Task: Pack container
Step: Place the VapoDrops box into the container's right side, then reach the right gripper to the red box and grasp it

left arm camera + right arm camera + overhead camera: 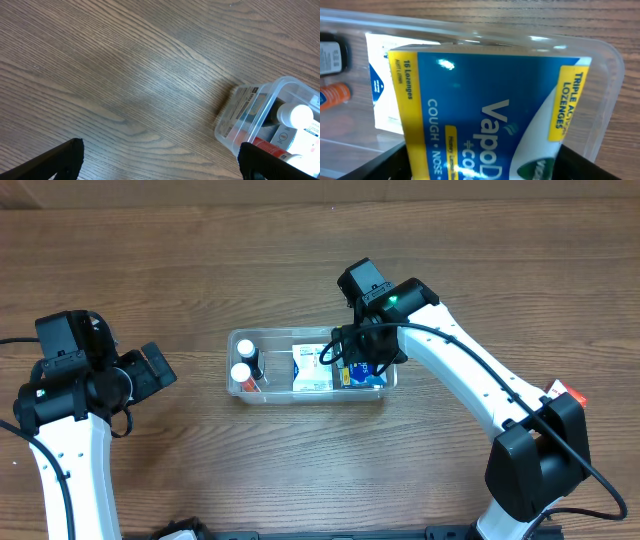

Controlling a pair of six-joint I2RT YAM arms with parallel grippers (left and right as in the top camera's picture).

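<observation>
One wood-grain surface (pixel 300 470) is filling the overhead view; the container (pixel 285 398) is lying mid-surface, long axis running left-right. There the right fingers (pixel 362 360) are gripping a lozenge box (pixel 366 378) at its right end, hiding that end. Left wrist: the left fingers (pixel 62 160) are standing released, container cropped at right. Right wrist: box lettering is running off-frame.

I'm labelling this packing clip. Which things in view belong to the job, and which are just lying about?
Job: container; blue lozenge box, between the jaws of the right gripper; white box and two white-capped bottles inside; small red-and-white item, far right, unidentifiable.
Lying about: left gripper idle, jaws open.
</observation>
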